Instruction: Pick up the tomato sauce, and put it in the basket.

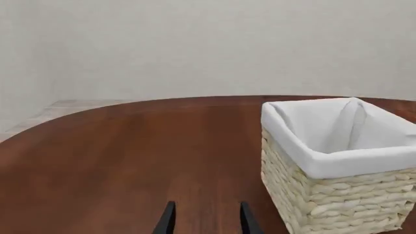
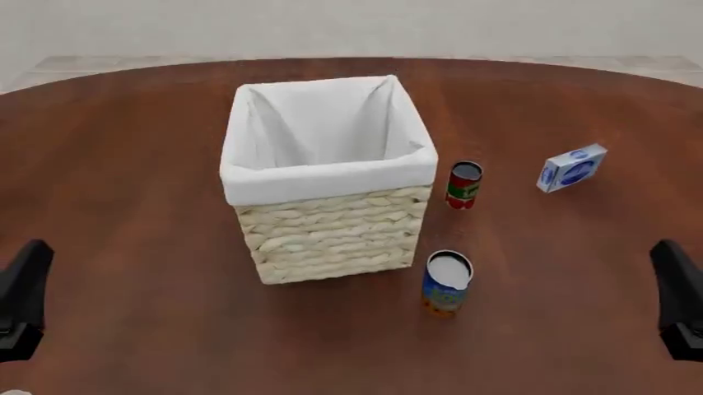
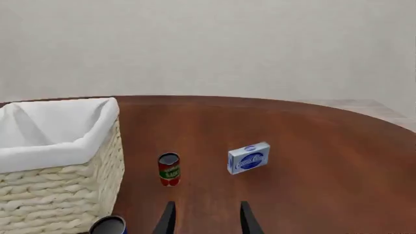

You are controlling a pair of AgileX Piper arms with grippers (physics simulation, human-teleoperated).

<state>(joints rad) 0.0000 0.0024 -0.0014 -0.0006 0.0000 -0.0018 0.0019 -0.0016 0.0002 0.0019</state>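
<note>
The tomato sauce (image 2: 463,184) is a small cylindrical can with a red label, a green band low on its side and a silver-grey top. It stands upright on the surface, just right of the basket's (image 2: 329,239) far right corner, close to it but apart. The basket is large, square and woven of pale wicker, with white cloth lining folded over its rim. It sits upright near the middle, open side up.

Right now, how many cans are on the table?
2. The tomato sauce stands just right of the basket; the larger blue-and-orange can stands nearer the arms, off the basket's near right corner. The basket's interior shows only lining.
</note>
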